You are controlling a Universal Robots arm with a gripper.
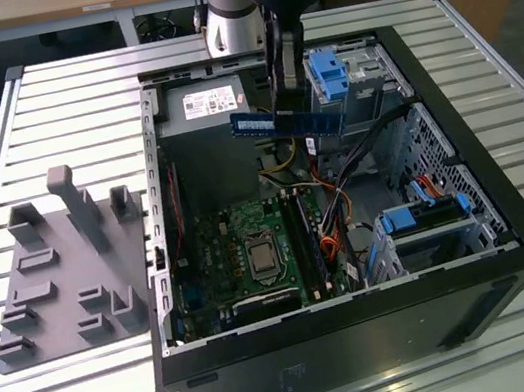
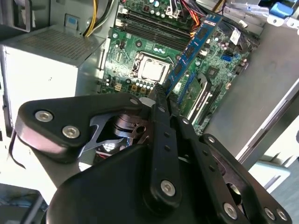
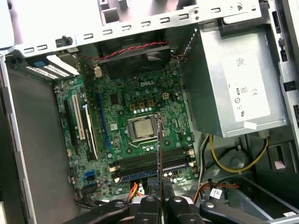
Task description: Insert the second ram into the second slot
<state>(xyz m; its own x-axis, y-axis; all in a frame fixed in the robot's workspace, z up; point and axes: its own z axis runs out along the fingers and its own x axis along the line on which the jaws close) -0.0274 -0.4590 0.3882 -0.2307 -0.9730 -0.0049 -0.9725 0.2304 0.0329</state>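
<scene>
Tool (image 1: pixel 284 106) tight on second ram (image 1: pixel 315 122) — aloft; well above motherboard (image 1: pixel 235 246)

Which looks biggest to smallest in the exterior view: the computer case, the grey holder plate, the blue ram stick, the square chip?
1. computer case
2. grey holder plate
3. blue ram stick, though raised, maybe nearer the camera
4. square chip

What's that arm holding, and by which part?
The gripper is pinching the second ram, the thin blue stick, across its flat faces about midway along its length, above the open computer case.
</scene>
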